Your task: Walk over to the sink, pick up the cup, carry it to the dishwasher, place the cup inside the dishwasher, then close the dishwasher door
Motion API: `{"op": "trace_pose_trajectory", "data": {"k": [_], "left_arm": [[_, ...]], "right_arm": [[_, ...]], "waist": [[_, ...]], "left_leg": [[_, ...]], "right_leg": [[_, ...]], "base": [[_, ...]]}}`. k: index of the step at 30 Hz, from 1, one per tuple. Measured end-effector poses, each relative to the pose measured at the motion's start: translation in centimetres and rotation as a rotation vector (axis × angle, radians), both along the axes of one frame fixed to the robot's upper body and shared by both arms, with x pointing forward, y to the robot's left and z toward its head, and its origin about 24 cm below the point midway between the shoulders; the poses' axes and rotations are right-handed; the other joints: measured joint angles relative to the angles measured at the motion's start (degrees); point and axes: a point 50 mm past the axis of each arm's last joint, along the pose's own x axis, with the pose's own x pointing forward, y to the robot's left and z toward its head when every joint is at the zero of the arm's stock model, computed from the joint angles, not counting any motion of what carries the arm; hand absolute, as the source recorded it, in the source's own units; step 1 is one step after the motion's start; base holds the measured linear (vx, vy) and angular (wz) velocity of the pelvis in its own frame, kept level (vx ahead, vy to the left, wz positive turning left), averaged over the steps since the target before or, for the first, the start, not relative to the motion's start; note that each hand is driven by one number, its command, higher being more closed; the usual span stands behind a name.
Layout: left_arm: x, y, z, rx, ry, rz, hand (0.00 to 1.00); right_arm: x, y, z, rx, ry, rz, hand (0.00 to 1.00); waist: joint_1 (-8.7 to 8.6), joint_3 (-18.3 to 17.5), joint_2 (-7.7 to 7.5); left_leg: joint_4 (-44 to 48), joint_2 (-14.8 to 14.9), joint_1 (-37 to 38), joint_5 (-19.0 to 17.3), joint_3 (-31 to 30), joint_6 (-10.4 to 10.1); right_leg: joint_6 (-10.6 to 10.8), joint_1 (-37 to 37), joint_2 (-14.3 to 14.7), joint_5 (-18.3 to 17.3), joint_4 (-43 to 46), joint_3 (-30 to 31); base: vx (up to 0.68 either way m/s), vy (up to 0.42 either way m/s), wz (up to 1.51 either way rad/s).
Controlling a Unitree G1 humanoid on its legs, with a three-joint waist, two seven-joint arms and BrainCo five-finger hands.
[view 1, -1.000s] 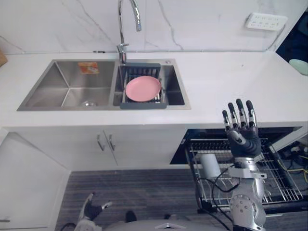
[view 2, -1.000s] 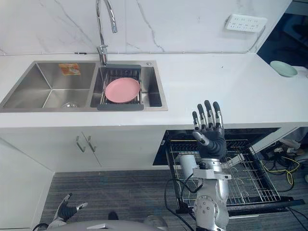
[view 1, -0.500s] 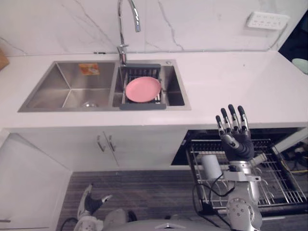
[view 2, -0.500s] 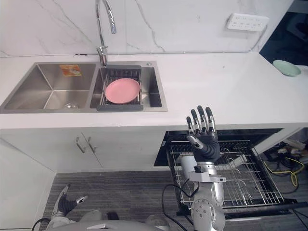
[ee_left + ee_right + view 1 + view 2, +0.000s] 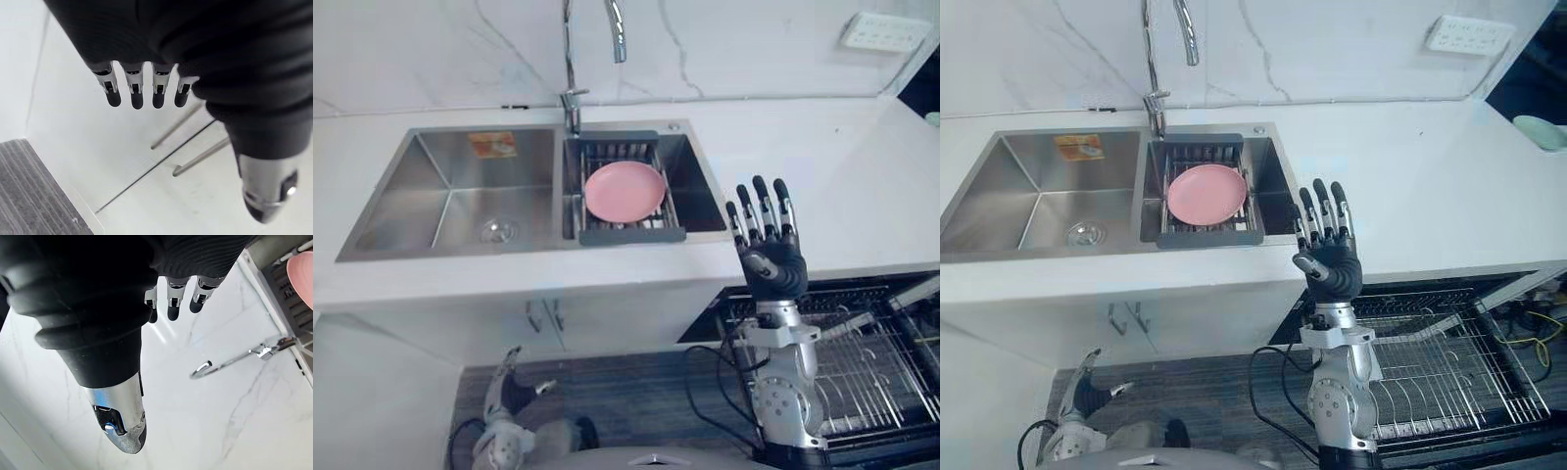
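Holds right robot hand (image 5: 773,272) upright before the worktop (image 5: 832,157) edge, fingers straight, released, grasping nothing. Hangs left robot hand (image 5: 512,394) low near the floor (image 5: 29,196), fingers relaxed, released. Shows a dishwasher rack (image 5: 1449,362) pulled out beneath the worktop, right arm across its left end; cannot tell where the cup is. Beyond, shows a two-basin sink (image 5: 440,176): right basin with a grey drain rack (image 5: 631,235) carrying a pink plate (image 5: 625,190), left basin with an orange sticker (image 5: 489,145) on its back wall. Catches a pale green dish (image 5: 1540,131) at the worktop's far right in the right eye view, cabinet handles (image 5: 178,128) in the left wrist view, the faucet (image 5: 234,360) in the right wrist view.
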Motion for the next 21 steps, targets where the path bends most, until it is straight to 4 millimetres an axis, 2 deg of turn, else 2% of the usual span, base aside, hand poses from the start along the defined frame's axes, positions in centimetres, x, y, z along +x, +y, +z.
{"op": "trace_pose_trajectory", "data": {"k": [1,2,3,4,5,6,8,9,10,11,13,14,21], "left_arm": [[0.0,-0.2,-0.2,-0.008,0.015,-0.011,0.0],[-0.1,-0.2,-0.5,-0.017,0.042,-0.006,0.0],[-0.4,0.0,-0.8,-0.034,0.072,0.011,0.0],[-0.7,0.2,-1.2,-0.057,0.109,0.049,0.0],[-0.7,0.3,-1.2,-0.061,0.113,0.056,0.0],[-0.9,0.7,-1.5,-0.094,0.132,0.112,0.0],[-1.2,1.3,-1.7,-0.121,0.14,0.182,0.0],[-1.2,1.5,-1.6,-0.129,0.135,0.2,0.0],[-1.4,1.7,-1.6,-0.13,0.136,0.214,0.0],[-1.7,2.4,-1.8,-0.137,0.144,0.275,0.0],[-2.1,1.9,-2.0,-0.144,0.158,0.281,0.0],[-1.1,2.9,-1.5,-0.078,0.131,0.231,0.0],[-1.5,3.2,-1.7,-0.106,0.154,0.258,0.0]], "right_arm": [[0.0,0.0,0.0,0.002,0.001,-0.003,0.0],[0.0,0.1,-0.1,0.011,0.006,-0.003,0.0],[0.0,0.3,-0.2,0.017,0.011,-0.005,0.0],[0.1,0.5,-0.4,0.007,0.019,-0.011,0.0],[0.1,0.6,-0.4,0.006,0.02,-0.012,0.0],[0.1,0.8,-0.5,0.005,0.026,-0.004,0.0],[0.1,0.9,-0.6,-0.009,0.032,-0.002,0.0],[0.1,0.9,-0.6,-0.012,0.033,-0.002,0.0],[0.1,0.9,-0.6,-0.012,0.031,-0.002,0.0],[0.1,0.5,-0.7,-0.028,0.029,-0.009,0.0],[0.2,-0.2,-1.0,-0.057,0.049,-0.021,0.0],[0.4,-1.1,-0.1,-0.063,0.025,-0.048,0.0],[0.3,-1.1,0.3,-0.064,0.009,-0.049,0.0]], "waist": [[-0.24,-0.12,-0.3],[-0.52,-0.1,-0.38],[-0.93,-0.34,-0.72],[-1.31,-0.55,-0.71],[-1.33,-0.58,-0.74],[-1.4,-0.9,-1.13],[-1.74,-0.82,-1.04],[-1.72,-0.8,-0.98],[-1.75,-1.2,-1.83],[-1.75,-1.57,-1.51],[-1.52,-2.0,0.93],[-1.3,0.52,-0.63],[-0.57,0.76,-0.36]], "left_leg": [[-1.14,-0.17,1.17,-0.01,0.15,0.0],[-2.74,-0.48,3.14,-0.08,0.16,0.0],[-4.27,-0.68,5.05,0.0,0.24,-0.19],[-5.9,-0.64,7.29,0.49,0.58,-0.09],[-5.98,-0.57,7.57,0.7,0.7,0.12],[-6.17,-0.18,8.77,0.71,1.01,0.11],[-4.1,1.6,8.33,0.32,0.85,-0.91],[-1.8,2.72,7.9,-0.79,0.56,-2.75],[-0.47,2.84,7.74,-1.48,0.1,-3.93],[2.13,3.25,7.91,-3.83,-2.33,-5.09],[1.76,5.42,8.12,-4.5,-4.53,-6.03],[-4.78,4.09,9.72,-3.69,-7.82,-4.68],[-4.81,4.2,9.69,-3.66,-8.01,-4.68]], "right_leg": [[3.69,-3.8,-0.04,-0.18,8.45,0.08],[6.51,-8.61,-0.53,0.42,18.41,0.01],[4.65,-10.94,-0.81,0.2,23.15,-1.55],[1.09,-12.9,-1.5,-1.13,24.81,-4.92],[0.69,-13.17,-1.55,-1.33,24.7,-5.38],[-1.92,-14.99,-1.5,-2.59,21.59,-8.22],[-4.49,-16.89,-0.16,-2.14,10.89,-10.76],[-5.85,-16.86,1.05,2.42,2.07,-11.01],[-6.81,-16.35,1.43,7.8,-2.88,-11.02],[-5.36,-14.78,1.85,15.13,-6.54,-10.76],[-6.06,-12.48,4.22,15.68,-10.42,-11.23],[-6.08,-7.36,5.55,24.39,-25.36,-10.65],[-6.05,-7.26,5.46,24.41,-25.38,-10.88]], "base": [[0.15,0.04,-0.08],[0.18,0.024,-0.06],[0.25,0.025,-0.05],[0.23,0.008,-0.03],[0.25,-0.021,-0.09],[0.2,-0.049,-0.05],[0.25,-0.124,0.01],[0.24,-0.151,0.05],[0.31,-0.226,0.13],[0.26,-0.19,0.07],[0.2,-0.16,0.0],[0.08,-0.064,-0.01],[0.0,0.0,0.01]]}}
